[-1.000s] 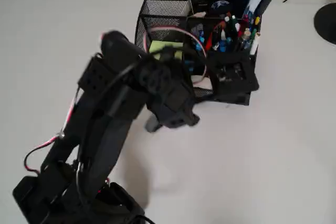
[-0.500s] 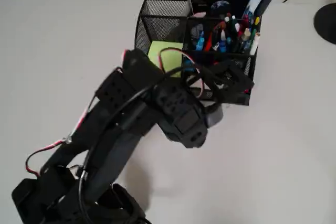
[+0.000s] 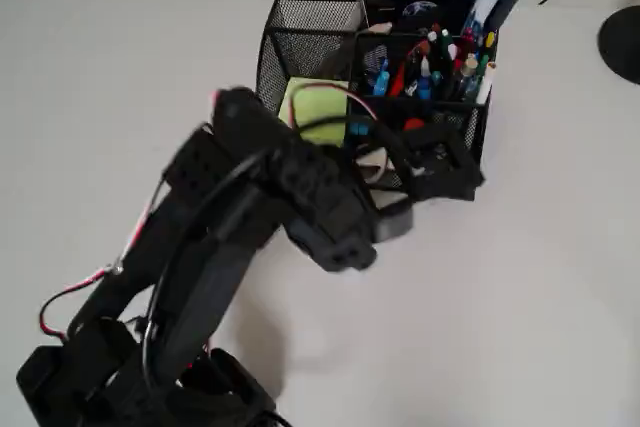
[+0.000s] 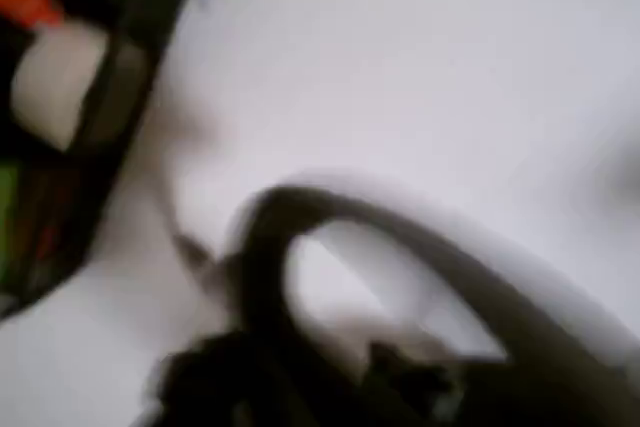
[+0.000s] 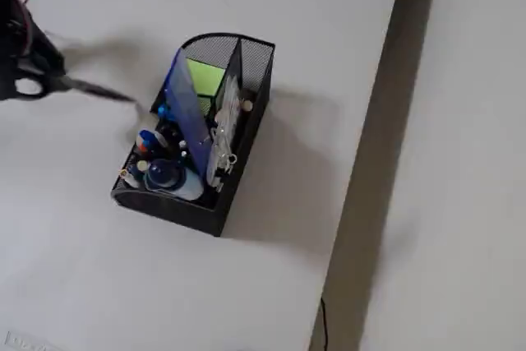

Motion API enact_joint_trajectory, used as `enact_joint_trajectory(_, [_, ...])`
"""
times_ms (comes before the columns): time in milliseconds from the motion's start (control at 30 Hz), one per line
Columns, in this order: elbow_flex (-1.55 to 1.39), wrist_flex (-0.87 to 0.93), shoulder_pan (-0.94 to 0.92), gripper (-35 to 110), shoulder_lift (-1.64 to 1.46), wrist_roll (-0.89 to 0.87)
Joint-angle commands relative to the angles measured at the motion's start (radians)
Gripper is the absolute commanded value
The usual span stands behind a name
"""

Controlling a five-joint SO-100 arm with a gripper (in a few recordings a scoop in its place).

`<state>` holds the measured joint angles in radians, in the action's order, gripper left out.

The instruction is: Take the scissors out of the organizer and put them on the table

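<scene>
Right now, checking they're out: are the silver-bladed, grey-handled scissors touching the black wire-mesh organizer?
Cannot tell. In the fixed view the scissors blur out close beside the organizer; no plain gap.

The off-white tabletop [image 3: 520, 287] carries the black mesh organizer [image 3: 310, 32] near its far edge, and a black round object [image 3: 622, 42] lies at the right edge.

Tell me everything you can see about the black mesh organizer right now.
The organizer is a black wire-mesh caddy with several compartments, standing upright on the off-white table. One compartment holds a lime-green sticky-note pad, and another is crowded with coloured pens. In the fixed view a blue translucent sheet stands up out of it. In the overhead view the robot's arm overlaps its near side; whether they touch cannot be told.
</scene>
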<state>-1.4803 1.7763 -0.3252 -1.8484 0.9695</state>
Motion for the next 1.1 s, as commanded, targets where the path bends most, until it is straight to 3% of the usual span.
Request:
enact_joint_trajectory(0, [-0.127,0.043,0.216,0,-0.023,-0.077])
enact_joint_trajectory(200, [-0.206,-0.009,0.426,0,0.048,-0.259])
enact_joint_trajectory(300, [-0.196,-0.023,0.417,1,0.17,-0.325])
enact_joint_trajectory(500, [-0.186,-0.095,0.305,4,0.365,-0.287])
enact_joint_trajectory(533, [-0.169,-0.086,0.284,7,0.393,-0.25])
enact_joint_trajectory(633, [-0.129,-0.035,0.233,43,0.454,-0.1])
enact_joint_trajectory(733, [-0.115,-0.041,0.184,49,0.462,0.035])
enact_joint_trajectory(800, [-0.104,-0.031,0.158,65,0.462,0.097])
enact_joint_trajectory(1067, [-0.078,-0.063,0.083,71,0.29,0.137])
